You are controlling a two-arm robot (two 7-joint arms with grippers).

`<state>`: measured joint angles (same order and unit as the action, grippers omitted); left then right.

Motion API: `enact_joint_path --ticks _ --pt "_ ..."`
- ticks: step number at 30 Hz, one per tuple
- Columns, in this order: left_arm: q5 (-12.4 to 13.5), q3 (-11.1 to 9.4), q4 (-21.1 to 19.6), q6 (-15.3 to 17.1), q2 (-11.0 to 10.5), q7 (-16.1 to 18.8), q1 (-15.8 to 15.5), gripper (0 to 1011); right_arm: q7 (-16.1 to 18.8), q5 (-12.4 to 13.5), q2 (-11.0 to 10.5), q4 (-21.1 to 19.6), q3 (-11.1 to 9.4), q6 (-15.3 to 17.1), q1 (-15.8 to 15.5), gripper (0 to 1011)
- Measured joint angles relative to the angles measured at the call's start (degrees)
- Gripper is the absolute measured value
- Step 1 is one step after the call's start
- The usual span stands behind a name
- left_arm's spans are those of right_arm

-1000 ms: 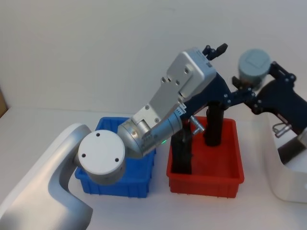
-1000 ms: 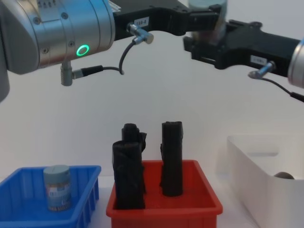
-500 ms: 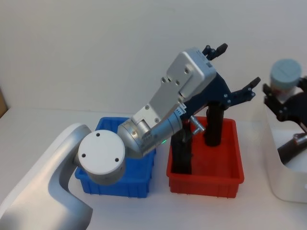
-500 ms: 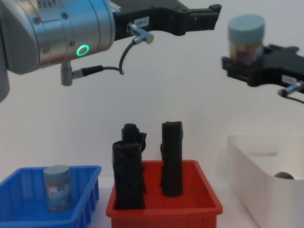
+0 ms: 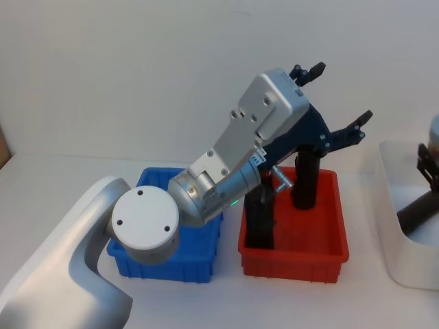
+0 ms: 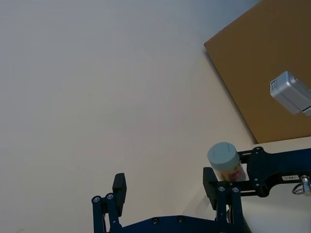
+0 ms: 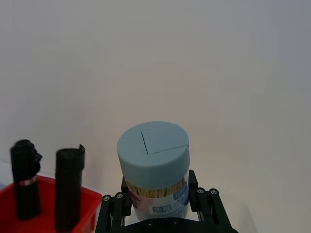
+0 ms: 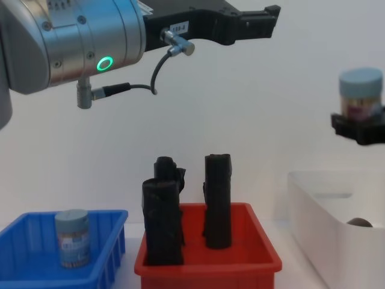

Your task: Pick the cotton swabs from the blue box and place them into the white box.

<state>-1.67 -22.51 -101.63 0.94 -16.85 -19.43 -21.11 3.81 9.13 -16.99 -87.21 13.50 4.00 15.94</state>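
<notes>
Right hand (image 7: 158,213): held high above the white box (image 8: 322,211); its fingers are pinched on a jar of cotton swabs (image 8: 360,93), gripped at the lower body with the lid up.
Held jar: a pale grey-blue lid and a printed label are seen in the right wrist view; the swab tips are visible through the clear wall. It is kept upright, well clear of the box rim.
Left hand (image 5: 336,103): raised above the red tray (image 5: 329,260), empty, with its fingers (image 6: 119,187) spread wide apart.
Blue box (image 8: 114,253): set on the surface (image 5: 55,185) at the robot's left, just beside the red tray; a second jar (image 8: 72,238) is stood upright inside it.
Red tray: placed between the blue box and the white box; black rolls (image 8: 218,201) are stood on end in it.
White box: set on the surface at the robot's right; a small dark rounded thing (image 8: 360,223) is glimpsed inside, too hidden to be identified.
Background: a plain pale wall; a brown board (image 6: 262,68) is seen in the left wrist view.
</notes>
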Motion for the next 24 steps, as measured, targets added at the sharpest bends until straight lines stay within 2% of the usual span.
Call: enact_joint_path --ticks 4,8,15,19,24 --pt "0.0 0.0 0.0 0.0 0.0 0.0 0.0 1003 -1.27 0.86 0.11 1.01 -0.29 2.05 0.22 644" --pt "0.0 0.0 0.0 0.0 0.0 0.0 0.0 1003 -2.69 2.14 0.79 3.62 -0.61 5.63 1.54 644" --pt "0.0 0.0 0.0 0.0 0.0 0.0 0.0 1003 -3.69 2.99 1.96 7.04 -0.64 8.44 3.56 645" --pt "0.0 0.0 0.0 0.01 0.0 0.0 0.0 1003 -4.02 3.26 2.47 8.53 -0.59 9.3 4.39 714" --pt "0.0 0.0 0.0 0.0 0.0 0.0 0.0 1003 -4.29 3.48 2.89 9.75 -0.55 10.0 5.11 882"
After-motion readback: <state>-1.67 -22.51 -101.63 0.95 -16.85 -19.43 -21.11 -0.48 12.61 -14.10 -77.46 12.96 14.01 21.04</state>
